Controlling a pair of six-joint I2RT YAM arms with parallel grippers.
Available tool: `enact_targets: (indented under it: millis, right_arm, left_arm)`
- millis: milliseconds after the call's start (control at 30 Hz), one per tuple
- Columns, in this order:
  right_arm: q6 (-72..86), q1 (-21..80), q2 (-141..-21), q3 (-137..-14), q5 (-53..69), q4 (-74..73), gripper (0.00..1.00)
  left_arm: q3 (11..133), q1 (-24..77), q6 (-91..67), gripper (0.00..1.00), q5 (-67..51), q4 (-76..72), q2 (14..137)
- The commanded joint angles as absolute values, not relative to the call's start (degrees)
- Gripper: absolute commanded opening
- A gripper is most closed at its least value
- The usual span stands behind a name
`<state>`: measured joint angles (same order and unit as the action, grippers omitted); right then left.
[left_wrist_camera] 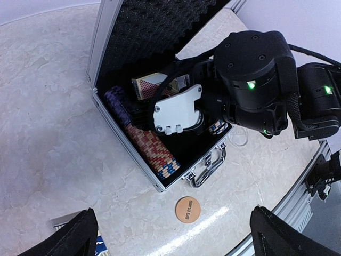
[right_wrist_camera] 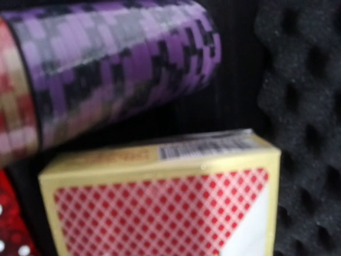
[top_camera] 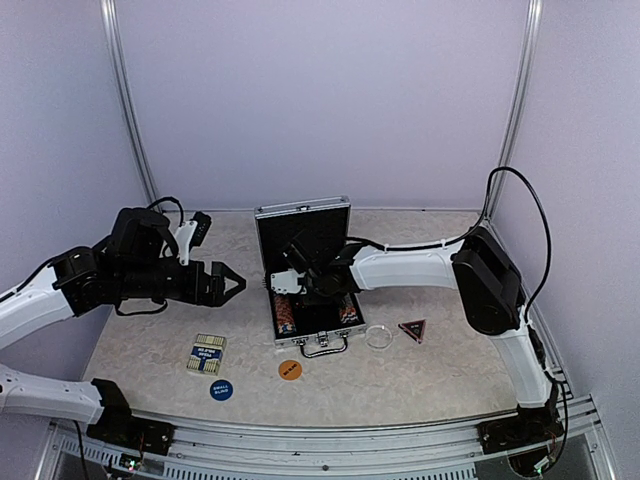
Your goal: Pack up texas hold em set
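Pale marbled bench [top_camera: 440,375], lilac walls behind. Left fingers [left_wrist_camera: 74,237] are spread wide left of centre, nothing between them. Right fingers [top_camera: 278,283] reach into the open silver briefcase [top_camera: 300,212] at mid-frame, close by a red card deck [right_wrist_camera: 160,213]; whether they grip it I cannot tell. Striped chips [left_wrist_camera: 152,149] lie inside. Lower down lie a blue deck [top_camera: 207,352], orange disc [top_camera: 290,369], blue disc [top_camera: 221,390], clear disc [top_camera: 379,336] and dark triangle [top_camera: 412,329].

right arm [top_camera: 400,265] fills the open briefcase [top_camera: 300,338], upright lid [top_camera: 285,225] walls its far side
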<state>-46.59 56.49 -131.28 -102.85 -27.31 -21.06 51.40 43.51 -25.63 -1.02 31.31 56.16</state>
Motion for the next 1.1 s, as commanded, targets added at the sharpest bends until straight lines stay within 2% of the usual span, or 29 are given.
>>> enact_targets:
  millis: [0,100,267,367,533,567,667,900,967,1067]
  right_arm:
    - [-47.03,55.98,-131.92,-105.07,-28.68,-18.14,0.12]
    - [-47.08,55.77,-132.42,-105.2,-28.96,-17.82,0.12]
    - [-47.22,55.74,-132.88,-105.21,-29.34,-17.12,0.22]
    - [-47.41,55.77,-132.95,-105.12,-29.38,-16.8,0.33]
    - [-47.46,55.72,-133.05,-105.12,-29.5,-16.68,0.35]
    - [-47.46,55.69,-133.06,-105.07,-29.53,-16.7,0.39]
    - [-47.46,55.7,-132.94,-105.12,-29.75,-16.87,0.44]
    - [-47.58,55.71,-132.4,-104.61,-29.87,-17.01,0.5]
    - [-47.47,55.72,-132.24,-104.51,-29.92,-17.13,0.59]
    - [-47.38,55.78,-131.79,-104.35,-29.92,-17.27,0.61]
  left_arm:
    - [50.51,43.12,-26.19,0.99,-0.61,29.91,54.79]
    - [50.14,43.06,-26.28,0.99,-0.77,29.65,54.76]
    - [49.79,43.13,-26.37,0.99,-1.04,29.19,54.84]
    - [49.79,43.07,-26.37,0.99,-1.12,29.09,54.84]
    - [49.78,43.07,-26.32,0.99,-1.09,28.96,54.81]
    - [49.74,43.12,-26.36,0.99,-1.17,28.88,54.91]
    - [49.78,43.07,-26.28,0.99,-1.23,28.75,55.01]
    - [49.68,43.08,-26.19,0.99,-1.41,28.56,55.2]
    - [49.72,43.13,-26.19,0.99,-1.49,28.51,55.2]
    - [49.69,43.1,-26.19,0.99,-1.46,28.43,55.2]
